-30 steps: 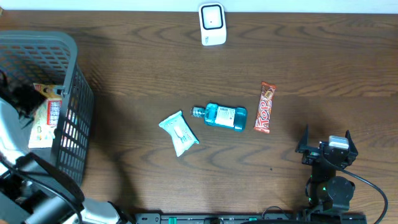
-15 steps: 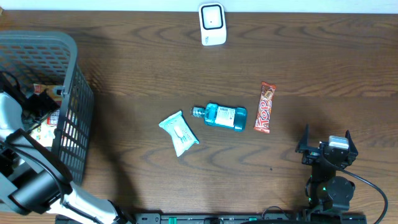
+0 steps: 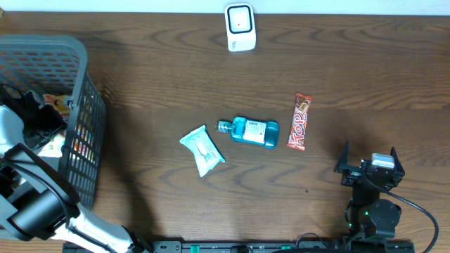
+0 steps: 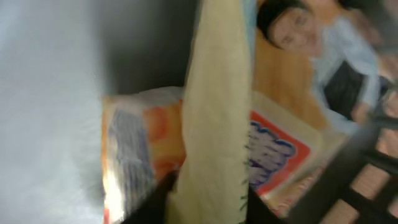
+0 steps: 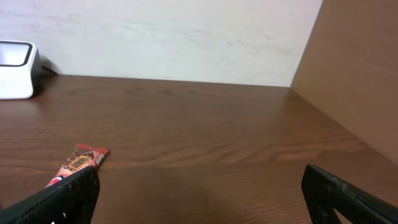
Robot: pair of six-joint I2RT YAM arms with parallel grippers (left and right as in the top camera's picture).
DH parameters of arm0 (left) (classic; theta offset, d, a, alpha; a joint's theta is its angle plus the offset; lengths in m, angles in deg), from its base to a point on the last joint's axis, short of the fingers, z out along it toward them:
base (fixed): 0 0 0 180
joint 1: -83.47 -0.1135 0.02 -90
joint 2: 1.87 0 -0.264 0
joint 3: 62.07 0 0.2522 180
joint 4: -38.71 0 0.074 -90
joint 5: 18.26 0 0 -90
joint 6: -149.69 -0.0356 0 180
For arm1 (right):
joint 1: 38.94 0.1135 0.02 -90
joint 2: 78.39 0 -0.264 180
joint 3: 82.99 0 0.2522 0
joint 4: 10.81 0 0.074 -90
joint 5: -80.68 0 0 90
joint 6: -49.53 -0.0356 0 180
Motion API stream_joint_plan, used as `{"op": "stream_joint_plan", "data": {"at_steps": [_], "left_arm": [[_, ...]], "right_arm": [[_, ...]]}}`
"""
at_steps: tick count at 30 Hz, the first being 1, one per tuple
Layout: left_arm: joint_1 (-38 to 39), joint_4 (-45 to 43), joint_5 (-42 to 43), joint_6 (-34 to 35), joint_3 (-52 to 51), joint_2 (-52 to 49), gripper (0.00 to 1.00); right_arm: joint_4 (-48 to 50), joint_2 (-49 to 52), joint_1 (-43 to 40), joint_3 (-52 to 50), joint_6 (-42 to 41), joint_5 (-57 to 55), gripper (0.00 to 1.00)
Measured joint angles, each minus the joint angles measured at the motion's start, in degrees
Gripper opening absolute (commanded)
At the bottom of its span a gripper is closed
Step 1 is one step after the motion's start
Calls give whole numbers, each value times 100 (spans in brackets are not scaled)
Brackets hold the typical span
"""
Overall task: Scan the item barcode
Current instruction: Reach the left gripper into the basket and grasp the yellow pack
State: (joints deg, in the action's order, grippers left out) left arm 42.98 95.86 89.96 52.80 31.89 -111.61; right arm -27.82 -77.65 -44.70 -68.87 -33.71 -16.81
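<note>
My left gripper (image 3: pixel 36 124) is down inside the grey basket (image 3: pixel 79 67) at the far left. In the left wrist view its dark fingers (image 4: pixel 152 208) are on both sides of a cream-coloured packet (image 4: pixel 214 106) that stands on edge, and the gripper (image 4: pixel 208 208) is still closing on it. An orange and white packet (image 4: pixel 134 146) lies beneath. No barcode shows. The white scanner (image 3: pixel 240 27) stands at the table's back edge, also in the right wrist view (image 5: pixel 15 60). My right gripper (image 3: pixel 369 163) rests open at the front right, nothing between its fingers (image 5: pixel 202 190).
On the table's middle lie a teal bottle (image 3: pixel 252 131), a pale blue wipes pack (image 3: pixel 202 150) and a red chocolate bar (image 3: pixel 300 121), whose end also shows in the right wrist view (image 5: pixel 78 163). A cardboard wall (image 5: pixel 354 68) rises to the right.
The left gripper has gone deeper into the basket and is closing from wide open onto the cream packet. The right arm has not moved.
</note>
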Motion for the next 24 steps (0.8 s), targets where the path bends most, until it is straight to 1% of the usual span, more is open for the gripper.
{"op": "stream_joint_plan", "data": {"at_steps": [1,2,6,13,18,24], "left_arm": [[0,13,107,-22,7,0,9],[0,17,195,-44,11,0,8],[0,44,415,-87,13,0,8],[-2,85,546,-13,17,57,7],[-39,2,380,619,48,551,7],[-155,-11,-629,1814,214,1858,7]], "right_arm": [[0,0,0,0,0,0,99],[0,0,0,0,0,0,99],[0,0,0,0,2,0,99],[0,0,0,0,0,0,99],[0,0,0,0,0,0,99],[0,0,0,0,0,0,99]]}}
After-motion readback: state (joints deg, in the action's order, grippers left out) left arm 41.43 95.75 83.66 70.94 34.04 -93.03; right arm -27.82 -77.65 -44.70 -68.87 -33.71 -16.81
